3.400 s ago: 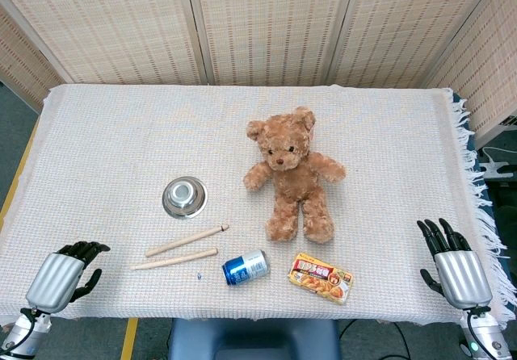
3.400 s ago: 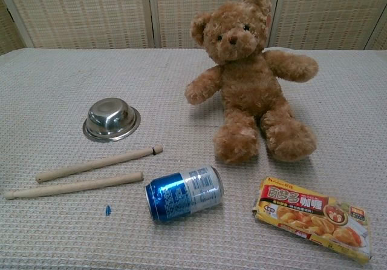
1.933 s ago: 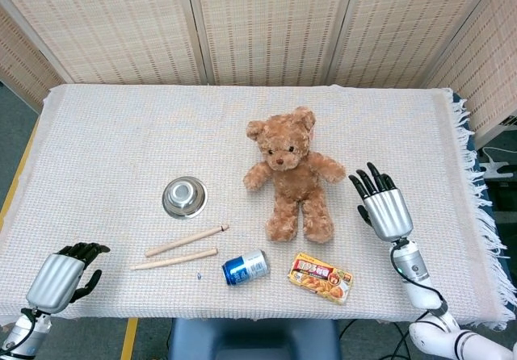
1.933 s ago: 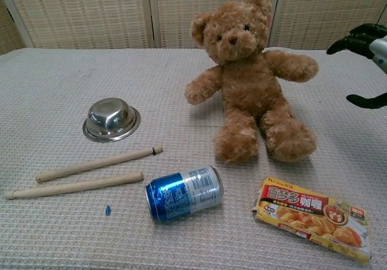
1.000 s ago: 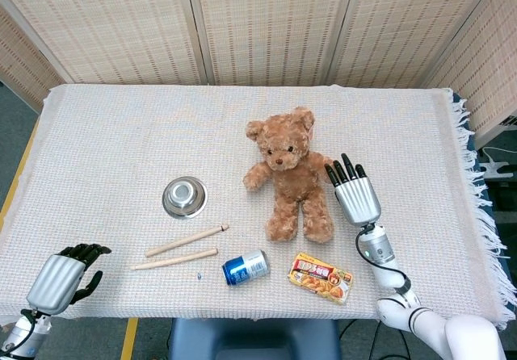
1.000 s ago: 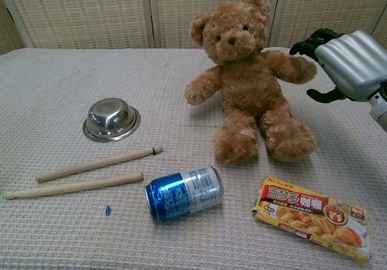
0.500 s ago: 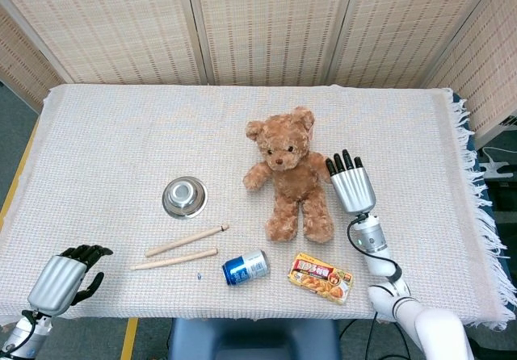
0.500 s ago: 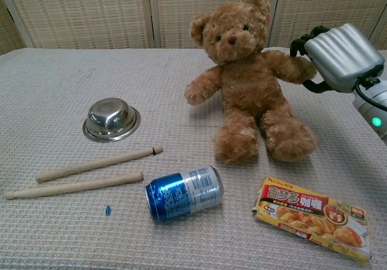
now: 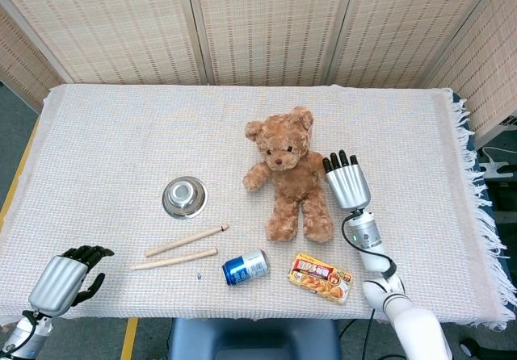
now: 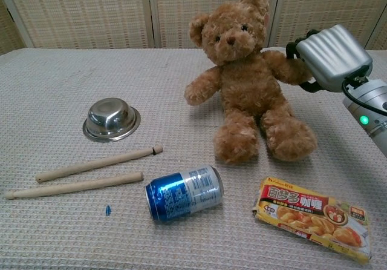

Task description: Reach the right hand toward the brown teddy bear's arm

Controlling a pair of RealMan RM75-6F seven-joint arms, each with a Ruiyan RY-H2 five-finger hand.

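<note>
Your right robot hand (image 10: pixel 331 55) is closing around an arm of the brown teddy bear (image 10: pixel 249 79) mid-surface; the arm (image 10: pixel 286 66) is between the fingers and thumb, stretching toward the surface's right edge.

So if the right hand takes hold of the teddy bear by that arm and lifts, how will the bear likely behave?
Probably floppy: the teddy bear is plush, so its arm would likely bend under the right hand and the body would dangle. It looks light for its size. The fur should give grip rather than slip, and nothing on it looks fragile.
</note>
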